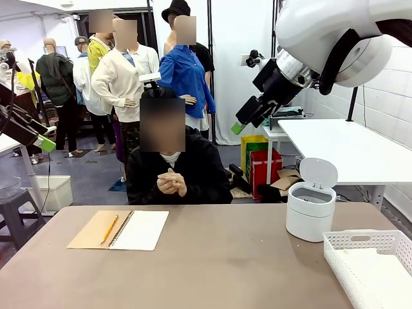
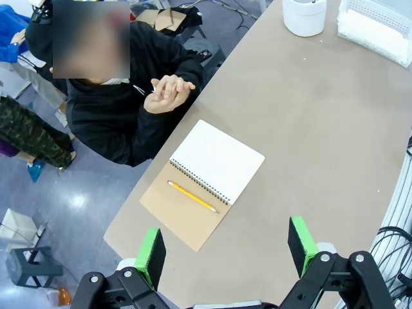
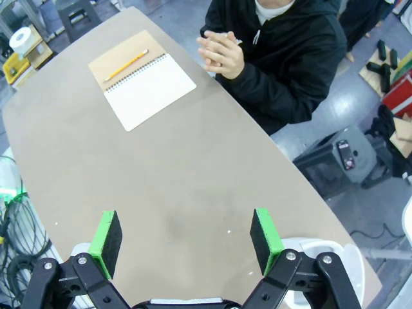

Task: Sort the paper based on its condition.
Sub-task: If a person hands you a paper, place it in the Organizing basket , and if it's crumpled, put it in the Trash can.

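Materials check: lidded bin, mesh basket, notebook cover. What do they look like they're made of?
lidded bin: probably smooth white plastic, with a slight sheen and a moulded flip lid standing open.
mesh basket: looks like white plastic, with moulded lattice walls.
notebook cover: matte brown card, kraft-like, lying flat with no gloss.

The right fingers (image 3: 264,239) half hide the white bin (image 3: 315,245); far beyond the left fingers (image 2: 301,244), the picture's edge cuts the basket (image 2: 376,29).
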`<state>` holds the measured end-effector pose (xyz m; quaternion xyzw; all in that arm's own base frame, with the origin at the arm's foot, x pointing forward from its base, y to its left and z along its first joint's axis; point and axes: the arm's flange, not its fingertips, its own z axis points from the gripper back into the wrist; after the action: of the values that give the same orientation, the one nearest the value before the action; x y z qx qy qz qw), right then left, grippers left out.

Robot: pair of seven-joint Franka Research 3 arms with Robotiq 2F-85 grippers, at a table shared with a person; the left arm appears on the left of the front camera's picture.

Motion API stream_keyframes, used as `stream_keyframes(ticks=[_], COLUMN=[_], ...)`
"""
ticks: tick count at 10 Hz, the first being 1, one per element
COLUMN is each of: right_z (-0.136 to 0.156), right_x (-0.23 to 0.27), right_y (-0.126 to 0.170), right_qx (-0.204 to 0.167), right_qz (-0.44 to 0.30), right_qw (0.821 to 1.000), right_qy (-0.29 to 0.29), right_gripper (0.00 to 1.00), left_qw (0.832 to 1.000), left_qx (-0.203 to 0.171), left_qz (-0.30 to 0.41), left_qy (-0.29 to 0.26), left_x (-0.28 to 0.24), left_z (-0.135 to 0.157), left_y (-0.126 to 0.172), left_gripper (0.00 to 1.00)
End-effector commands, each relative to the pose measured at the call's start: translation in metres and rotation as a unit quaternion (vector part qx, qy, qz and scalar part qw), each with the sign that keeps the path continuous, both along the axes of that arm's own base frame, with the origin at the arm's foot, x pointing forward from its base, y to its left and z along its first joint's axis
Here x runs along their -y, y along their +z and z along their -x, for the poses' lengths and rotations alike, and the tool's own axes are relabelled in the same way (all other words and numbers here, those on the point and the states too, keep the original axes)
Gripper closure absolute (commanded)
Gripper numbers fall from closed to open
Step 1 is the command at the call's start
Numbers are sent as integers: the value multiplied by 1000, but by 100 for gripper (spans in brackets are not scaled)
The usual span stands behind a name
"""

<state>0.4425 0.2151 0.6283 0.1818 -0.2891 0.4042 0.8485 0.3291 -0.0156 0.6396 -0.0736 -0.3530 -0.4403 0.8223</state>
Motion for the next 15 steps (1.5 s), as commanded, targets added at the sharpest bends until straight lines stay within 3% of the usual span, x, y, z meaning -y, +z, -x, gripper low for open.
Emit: stream_keyframes(ticks=[1,15], right_z=[-1,-1], right_x=[1,1], right_y=[0,0], right_qx=[3,3], right_qz=[-2,-2], right_qw=[1000,1000], right_qy=[-2,-2], right_gripper=[0,0], left_qw=[1000,1000], left_qx=[0,0], left_qz=[3,3], left_qy=[-1,-1], left_x=[-1,-1], left_z=[0,0], left_y=[0,0], left_gripper=[0,0])
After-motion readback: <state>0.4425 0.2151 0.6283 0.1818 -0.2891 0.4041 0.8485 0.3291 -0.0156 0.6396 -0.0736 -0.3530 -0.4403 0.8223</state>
